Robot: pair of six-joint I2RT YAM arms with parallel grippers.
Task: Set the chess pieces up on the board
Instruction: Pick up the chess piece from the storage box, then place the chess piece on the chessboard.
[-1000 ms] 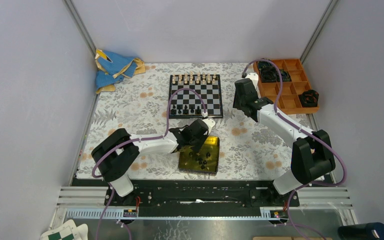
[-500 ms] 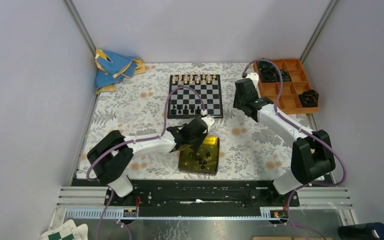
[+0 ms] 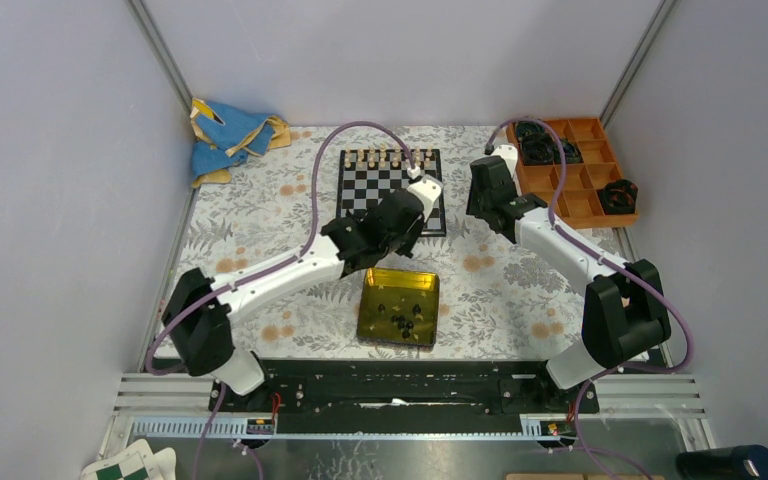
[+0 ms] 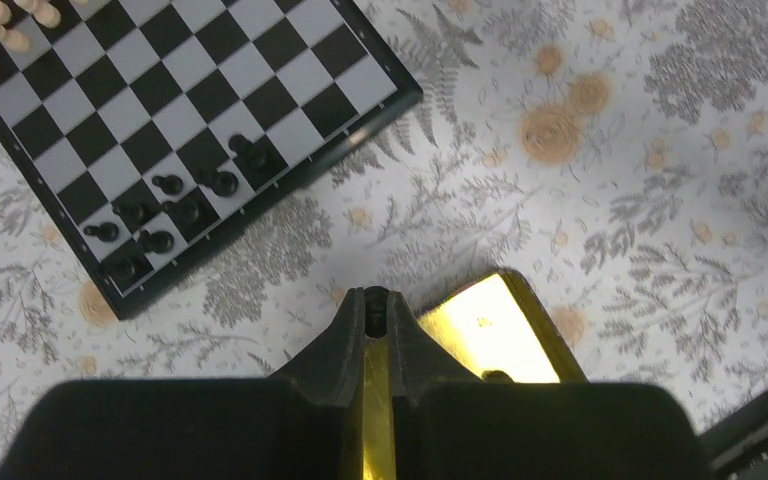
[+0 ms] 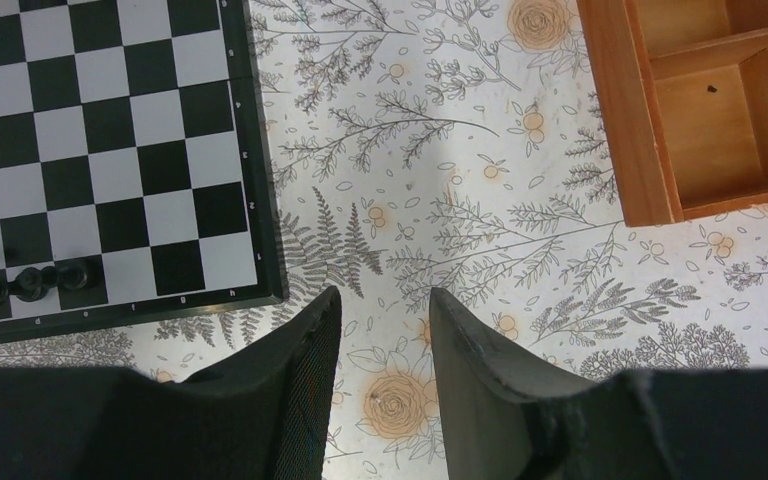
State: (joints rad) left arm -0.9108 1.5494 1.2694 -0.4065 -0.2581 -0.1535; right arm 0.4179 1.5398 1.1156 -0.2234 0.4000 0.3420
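Note:
The board [image 3: 360, 185] lies at the back middle, with cream pieces [image 3: 390, 157] along its far row. My left arm hides its black pieces from above. The left wrist view shows the board [image 4: 210, 90] with several black pieces [image 4: 175, 200] near its near-left corner. My left gripper [image 4: 376, 308] is shut on a tiny black piece, over the cloth between the board and the yellow tin [image 4: 490, 330]. From above it [image 3: 385, 245] hangs just beyond the tin [image 3: 372, 300], which holds several black pieces [image 3: 400, 320]. My right gripper [image 5: 385, 310] is open and empty, right of the board [image 5: 110, 130].
An orange wooden tray [image 3: 600, 205] with dark lumps [image 3: 535, 145] stands at the back right, and it also shows in the right wrist view [image 5: 650, 150]. A blue cloth [image 3: 225, 135] lies at the back left. A green-and-white checkered sheet [image 3: 130, 465] lies off the table, bottom left.
My left gripper has lifted out of the yellow tin and swung away towards the board with a black piece in it. The right arm has not moved.

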